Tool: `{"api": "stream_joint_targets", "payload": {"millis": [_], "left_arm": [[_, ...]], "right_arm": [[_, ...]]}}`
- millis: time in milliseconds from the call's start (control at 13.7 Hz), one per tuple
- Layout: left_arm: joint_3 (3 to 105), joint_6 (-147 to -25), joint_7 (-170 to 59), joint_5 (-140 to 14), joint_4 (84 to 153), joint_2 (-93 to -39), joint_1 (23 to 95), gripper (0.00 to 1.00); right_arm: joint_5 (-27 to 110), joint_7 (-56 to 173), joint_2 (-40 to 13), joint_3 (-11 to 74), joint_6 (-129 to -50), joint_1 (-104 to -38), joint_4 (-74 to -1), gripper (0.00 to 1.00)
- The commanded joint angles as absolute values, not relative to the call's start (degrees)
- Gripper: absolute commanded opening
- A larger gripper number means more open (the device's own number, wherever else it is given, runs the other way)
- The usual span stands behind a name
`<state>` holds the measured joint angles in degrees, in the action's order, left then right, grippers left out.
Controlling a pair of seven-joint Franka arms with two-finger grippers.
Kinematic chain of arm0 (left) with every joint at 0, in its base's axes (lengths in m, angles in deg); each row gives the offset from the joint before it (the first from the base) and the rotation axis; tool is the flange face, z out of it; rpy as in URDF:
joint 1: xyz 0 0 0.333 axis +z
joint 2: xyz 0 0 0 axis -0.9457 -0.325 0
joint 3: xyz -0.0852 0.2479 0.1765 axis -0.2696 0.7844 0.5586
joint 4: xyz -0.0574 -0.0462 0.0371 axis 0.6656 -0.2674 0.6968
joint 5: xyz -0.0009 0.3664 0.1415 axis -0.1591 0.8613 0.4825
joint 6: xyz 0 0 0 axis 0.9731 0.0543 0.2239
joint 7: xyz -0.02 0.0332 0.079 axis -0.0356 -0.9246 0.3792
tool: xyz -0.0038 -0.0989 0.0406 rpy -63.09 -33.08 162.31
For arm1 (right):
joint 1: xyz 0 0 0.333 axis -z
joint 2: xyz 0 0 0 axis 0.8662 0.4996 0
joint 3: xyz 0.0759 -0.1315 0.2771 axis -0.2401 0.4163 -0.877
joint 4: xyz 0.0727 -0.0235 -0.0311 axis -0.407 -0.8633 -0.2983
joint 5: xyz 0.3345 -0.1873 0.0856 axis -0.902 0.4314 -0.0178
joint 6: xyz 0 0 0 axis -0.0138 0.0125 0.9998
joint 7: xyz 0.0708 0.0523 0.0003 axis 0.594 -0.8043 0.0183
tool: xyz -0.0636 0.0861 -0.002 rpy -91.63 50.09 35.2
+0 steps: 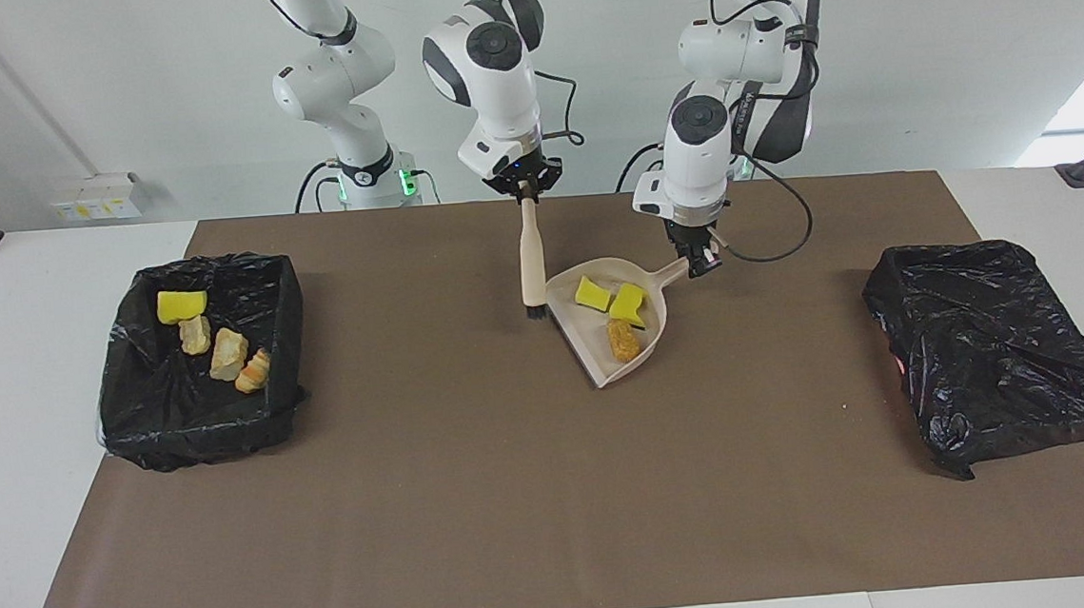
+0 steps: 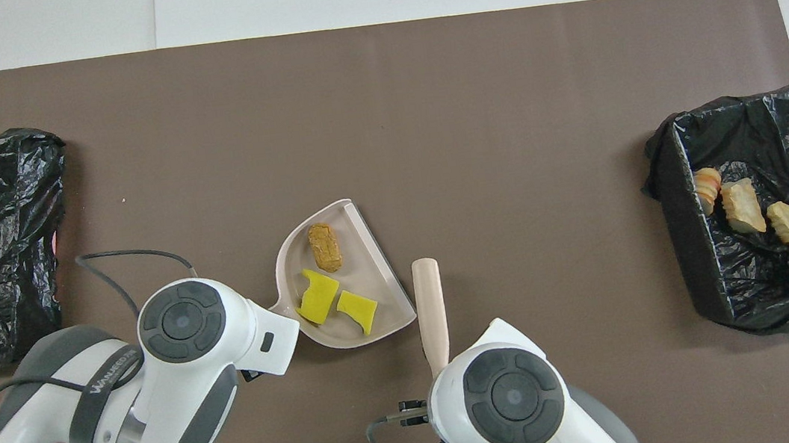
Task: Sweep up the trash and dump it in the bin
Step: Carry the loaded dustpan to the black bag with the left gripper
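Bin (image 1: 198, 361) lies toward your right arm's end, well apart from the loaded dustpan (image 1: 602, 338) your left gripper (image 1: 700, 264) has clamped by its handle, while your right gripper (image 1: 523, 189) is closed on the brush (image 1: 531, 267).

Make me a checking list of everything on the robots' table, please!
Surface: brown mat on a white table; no loose trash seen.
Job's things: beige dustpan carrying three pieces; brush; open bin holding four pieces.
Clutter: crumpled black bag toward the left arm's end.
Grippers: left gripper shut on the dustpan's handle; right gripper shut on the brush, raised beside the pan.
Cables: black loops hanging by the wrists.
Surroundings: wall socket box.
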<state>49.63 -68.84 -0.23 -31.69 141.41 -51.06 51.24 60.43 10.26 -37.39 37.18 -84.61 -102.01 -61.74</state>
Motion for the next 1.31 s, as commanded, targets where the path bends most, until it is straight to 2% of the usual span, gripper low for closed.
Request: {"api": "stream_joint_targets", "payload": {"millis": [0,219,729,947,1239], "left_arm": [[49.7,-64.7,5.6,-31.2,138.8,-48.1,57.5,0.00],[49.7,-57.3,16.6,-31.2,132.6,-47.9,66.2,0.00],[49.7,-45.1,41.1,-30.6,118.0,-52.3,85.9,0.00],[49.8,-45.2,52.5,-28.9,110.8,-56.6,93.6,0.00],[49.9,-45.0,61.8,-28.2,98.3,-64.0,102.9,0.00]], "right_arm": [[62.4,9.4,-38.2,37.1,-86.2,-101.7,-62.6,0.00],[62.5,9.4,-37.6,37.1,-87.0,-101.9,-62.4,0.00],[62.8,2.3,-30.6,37.1,-97.7,-112.8,-62.7,0.00],[66.0,-0.2,-28.0,37.1,-101.4,-115.1,-63.5,0.00],[66.4,-0.7,-27.9,37.1,-101.0,-116.0,-64.0,0.00]]}}
